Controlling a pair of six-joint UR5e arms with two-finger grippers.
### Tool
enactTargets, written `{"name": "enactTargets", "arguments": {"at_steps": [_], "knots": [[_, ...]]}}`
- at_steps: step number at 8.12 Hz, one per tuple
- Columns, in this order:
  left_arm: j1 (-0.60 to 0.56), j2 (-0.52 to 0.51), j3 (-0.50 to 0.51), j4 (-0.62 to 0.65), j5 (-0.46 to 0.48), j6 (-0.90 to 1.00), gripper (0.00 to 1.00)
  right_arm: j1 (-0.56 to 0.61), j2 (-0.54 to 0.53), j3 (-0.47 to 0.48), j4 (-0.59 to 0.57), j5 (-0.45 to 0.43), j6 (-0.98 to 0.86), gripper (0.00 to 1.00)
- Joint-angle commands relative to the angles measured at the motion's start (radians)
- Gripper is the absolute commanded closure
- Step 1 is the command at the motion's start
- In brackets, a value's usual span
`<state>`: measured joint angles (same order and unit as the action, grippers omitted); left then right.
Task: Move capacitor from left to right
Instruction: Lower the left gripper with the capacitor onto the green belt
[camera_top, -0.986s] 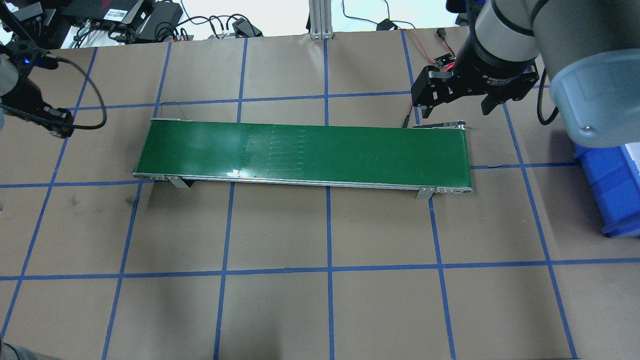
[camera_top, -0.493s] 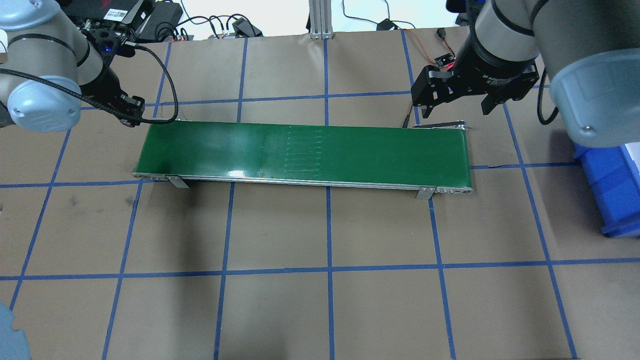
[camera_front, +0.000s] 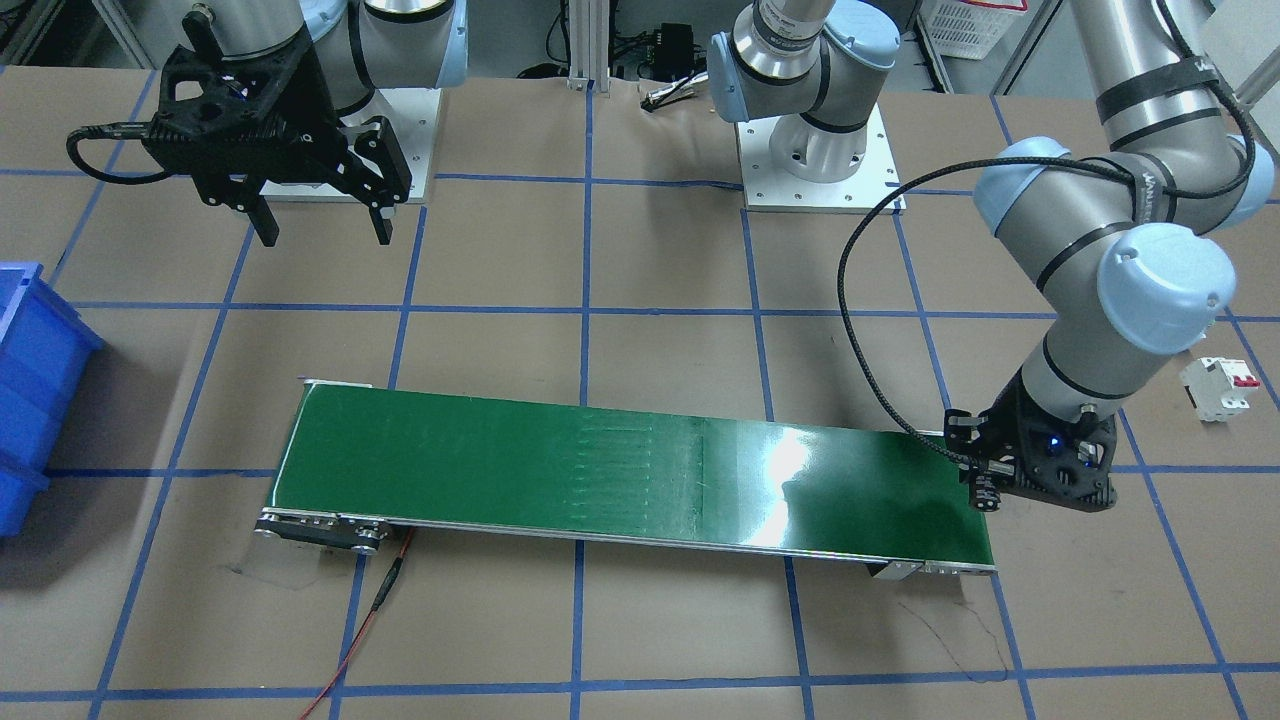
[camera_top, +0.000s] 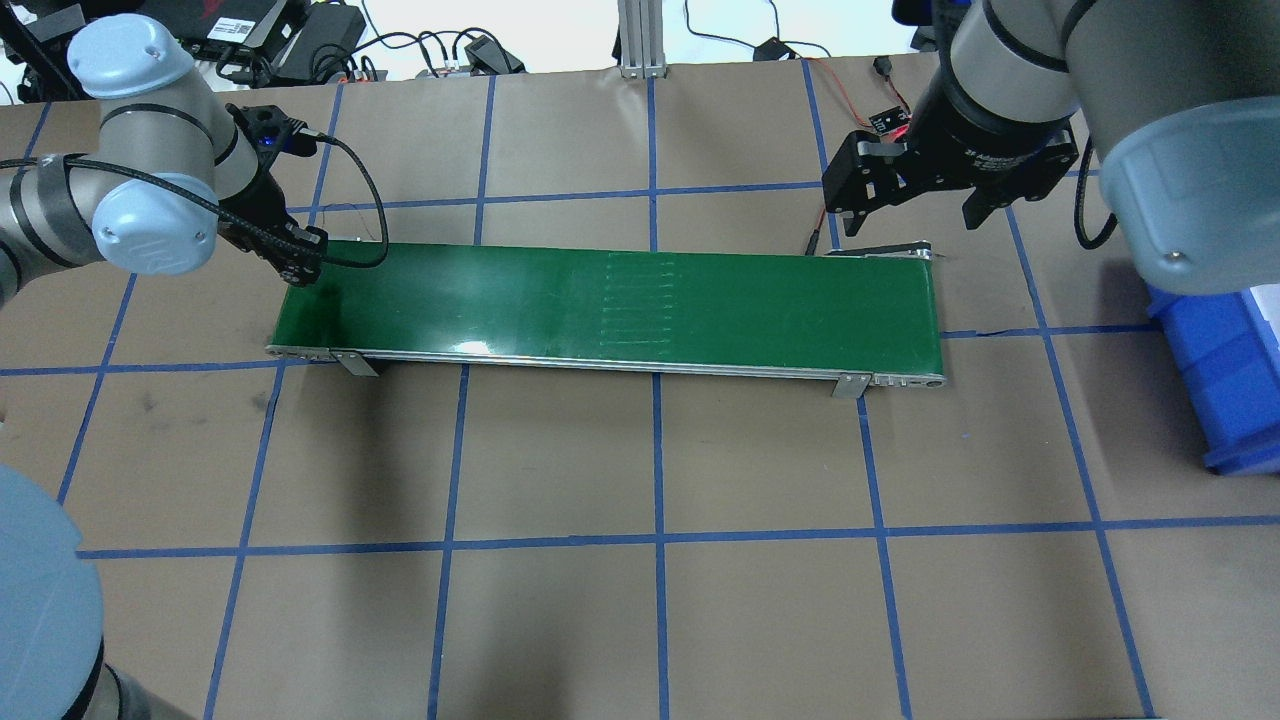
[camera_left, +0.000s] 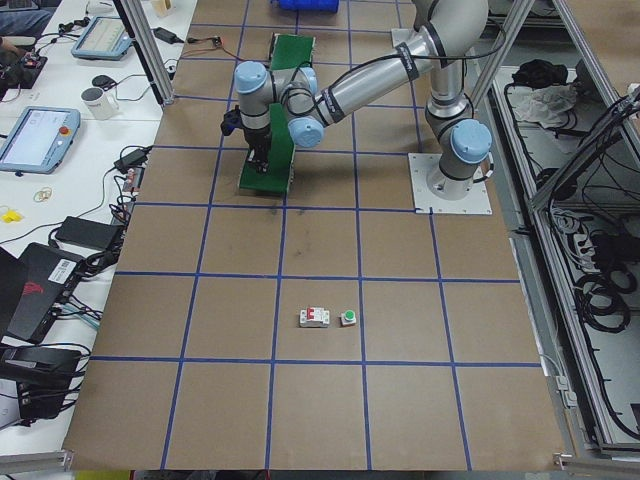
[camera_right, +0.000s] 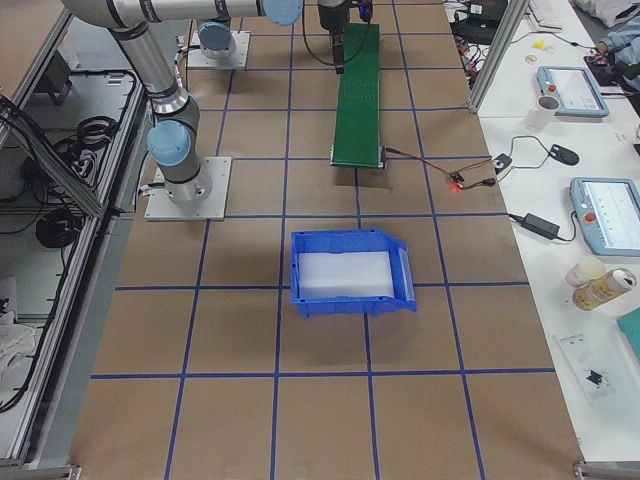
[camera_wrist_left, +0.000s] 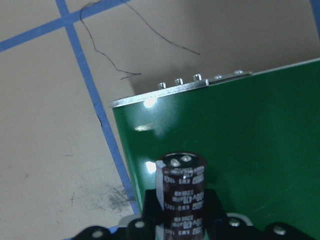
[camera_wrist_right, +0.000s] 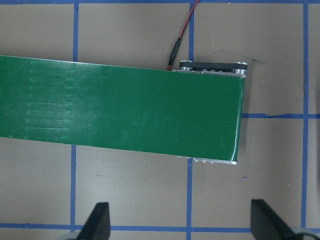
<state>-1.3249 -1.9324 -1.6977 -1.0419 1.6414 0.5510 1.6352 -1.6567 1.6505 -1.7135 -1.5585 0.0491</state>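
the left gripper (camera_wrist_left: 182, 212) is clamping the capacitor (camera_wrist_left: 182, 192), its two dark fingers (camera_wrist_left: 150, 212) pressing the lower part of the maroon-black cylinder from either side. the capacitor is sticking out past the fingertips, its pale printed marks facing the left wrist camera and two small silvery studs showing on its flat end. it is hanging over the green conveyor belt (camera_wrist_left: 250, 130), just inside the belt's left end and close to that end's metal roller bar. whether its far end is touching the belt surface cannot be told.

the right gripper (camera_top: 905, 215) is hovering with its jaws wide apart and nothing between them, high above the belt's right end. the right wrist view is showing that end of the belt between the two spread fingertips (camera_wrist_right: 100, 220).

in the overhead view the capacitor is hiding under the left wrist, so only the gripper (camera_front: 990, 490) body is showing at the belt's corner; in the front-facing view the capacitor's end is showing below the gripper. in the left wrist view the fingers are being cut off by the bottom edge. in both side views the left gripper is too small to make out.

a white breaker (camera_front: 1218, 388) is lying beyond the belt's left end, and a blue bin (camera_right: 345, 272) is sitting beyond its right end.
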Motion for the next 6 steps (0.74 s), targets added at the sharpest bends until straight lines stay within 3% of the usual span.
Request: {"name": "enactTargets", "arguments": {"at_steps": [1,3,4,5,6], "knots": [[-0.001,-0.036,0.0,0.002,-0.006,-0.044,1.0,0.0,0.0,0.0,0.0,0.0,0.0,0.0],[-0.001,-0.048,-0.002,-0.006,-0.006,-0.068,1.0,0.0,0.0,0.0,0.0,0.0,0.0,0.0],[-0.001,-0.049,-0.002,-0.01,-0.008,-0.071,0.78,0.0,0.0,0.0,0.0,0.001,0.0,0.0],[-0.002,-0.048,-0.002,-0.013,-0.018,-0.072,0.29,0.0,0.0,0.0,0.0,0.0,0.0,0.0],[-0.004,-0.04,-0.002,-0.017,-0.058,-0.074,0.05,0.0,0.0,0.0,0.0,0.0,0.0,0.0]]}}
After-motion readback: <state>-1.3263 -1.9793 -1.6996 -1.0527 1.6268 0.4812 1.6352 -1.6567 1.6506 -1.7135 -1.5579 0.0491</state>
